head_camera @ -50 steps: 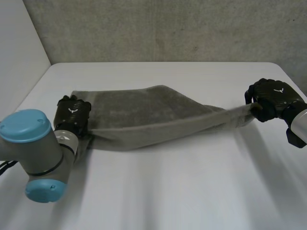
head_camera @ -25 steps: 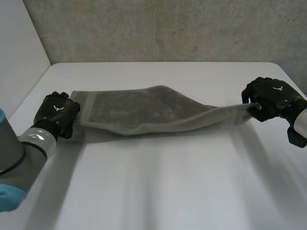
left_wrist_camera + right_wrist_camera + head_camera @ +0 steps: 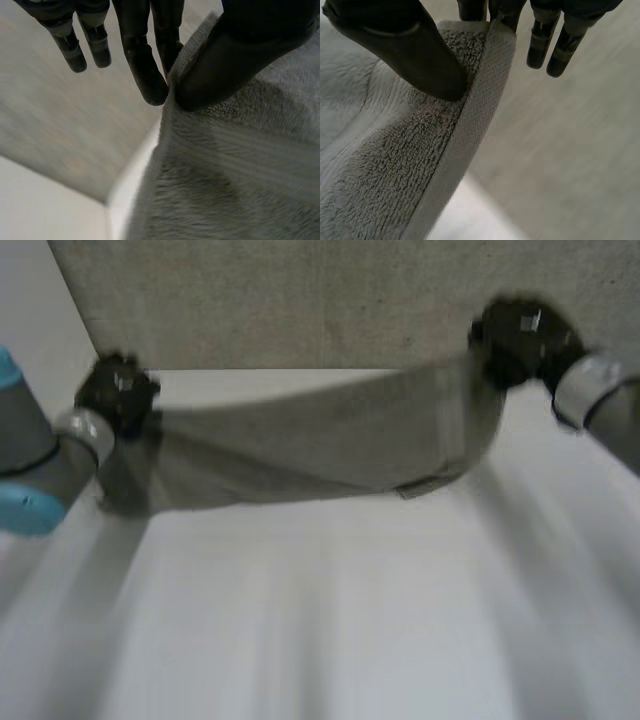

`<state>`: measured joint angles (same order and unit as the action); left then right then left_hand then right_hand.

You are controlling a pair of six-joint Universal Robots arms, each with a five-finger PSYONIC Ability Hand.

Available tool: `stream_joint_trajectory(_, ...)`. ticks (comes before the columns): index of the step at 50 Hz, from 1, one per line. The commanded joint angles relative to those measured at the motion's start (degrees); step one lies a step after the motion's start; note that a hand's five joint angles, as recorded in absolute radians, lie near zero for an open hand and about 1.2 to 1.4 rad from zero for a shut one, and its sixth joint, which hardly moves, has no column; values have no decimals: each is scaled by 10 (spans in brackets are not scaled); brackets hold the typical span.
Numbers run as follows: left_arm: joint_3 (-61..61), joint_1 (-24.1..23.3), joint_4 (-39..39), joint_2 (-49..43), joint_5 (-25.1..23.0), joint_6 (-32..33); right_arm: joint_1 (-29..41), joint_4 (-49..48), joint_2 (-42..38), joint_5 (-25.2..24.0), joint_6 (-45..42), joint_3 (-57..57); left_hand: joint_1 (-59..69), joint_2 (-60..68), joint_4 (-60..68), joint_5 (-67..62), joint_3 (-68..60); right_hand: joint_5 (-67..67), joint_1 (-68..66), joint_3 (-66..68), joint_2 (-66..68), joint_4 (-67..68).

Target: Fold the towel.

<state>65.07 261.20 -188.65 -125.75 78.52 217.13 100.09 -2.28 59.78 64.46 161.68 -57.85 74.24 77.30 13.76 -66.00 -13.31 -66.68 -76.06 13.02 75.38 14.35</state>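
A grey towel hangs stretched between my two hands above the white table, sagging in the middle with its lower edge near the tabletop. My left hand is raised at the towel's left end; in the left wrist view its thumb pinches the towel's edge against the fingers. My right hand is raised at the right end; in the right wrist view its thumb presses the towel's hemmed corner against the fingers.
A grey wall stands behind the table's far edge. A pale wall runs along the left side. My left arm and right arm reach in from the sides.
Both hands have risen from the table and moved toward the far wall, lifting the towel off the surface. The left hand closed on the towel's left end during the last second.
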Motion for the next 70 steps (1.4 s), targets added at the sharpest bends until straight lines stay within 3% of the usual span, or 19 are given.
stream_joint_trajectory(1,-161,-24,-70,69,1,-152,5,-115,38,61,149,129,58,27,-38,-40,33,-33,-39,-30,46,-44)
stream_joint_trajectory(4,-165,-20,-117,109,-3,-198,-2,-140,59,57,204,130,58,27,-38,-40,33,-33,-39,-30,46,-44)
stream_joint_trajectory(8,-151,-19,-146,131,-5,-207,-7,-143,71,31,211,102,58,27,-38,-40,33,-33,-39,-30,46,-44)
stream_joint_trajectory(11,-105,-17,-153,139,-12,-204,-18,-155,104,-34,210,10,58,27,-38,-40,33,-33,-39,-30,46,-44)
stream_joint_trajectory(14,-35,-11,-158,151,-43,-203,-29,-164,113,-54,209,-26,58,27,-38,-40,33,-33,-39,-30,46,-44)
stream_joint_trajectory(19,94,27,-165,155,-93,-201,-60,-200,151,-132,200,-173,58,27,-38,-40,33,-33,-39,-30,46,-44)
stream_joint_trajectory(24,252,48,-196,161,-151,-168,-99,-203,162,-172,172,-275,58,27,-38,-40,33,-33,-39,-30,46,-44)
stream_joint_trajectory(32,386,56,-266,147,-166,-88,-147,-189,178,-227,68,-423,58,27,-38,-40,33,-33,-39,-30,46,-44)
stream_joint_trajectory(46,405,54,-278,87,-144,-67,-184,-114,199,-223,36,-455,58,27,-38,-40,33,-33,-39,-30,46,-44)
stream_joint_trajectory(48,401,54,-285,79,-134,-67,-184,-112,200,-220,36,-454,-8,-38,-38,25,33,-33,-39,-30,46,-44)
stream_joint_trajectory(49,397,54,-295,69,-120,-67,-184,-111,199,-216,36,-454,-133,-163,-38,150,33,-33,-39,-30,46,-44)
stream_joint_trajectory(55,391,51,-309,48,-78,-50,-185,-110,199,-200,36,-454,-295,-326,-38,313,33,-33,-39,-30,46,-44)
stream_joint_trajectory(67,400,53,-304,51,-69,21,-185,-111,199,-195,36,-455,-257,-287,-38,274,33,-33,-39,-30,46,-44)
stream_joint_trajectory(69,403,55,-301,54,-70,22,-186,-108,204,-194,37,-453,-198,-228,-38,215,33,-33,-39,-30,46,-44)
stream_joint_trajectory(70,407,56,-297,59,-71,22,-186,-108,204,-194,37,-453,-61,-92,-38,79,33,-33,-39,-30,46,-44)
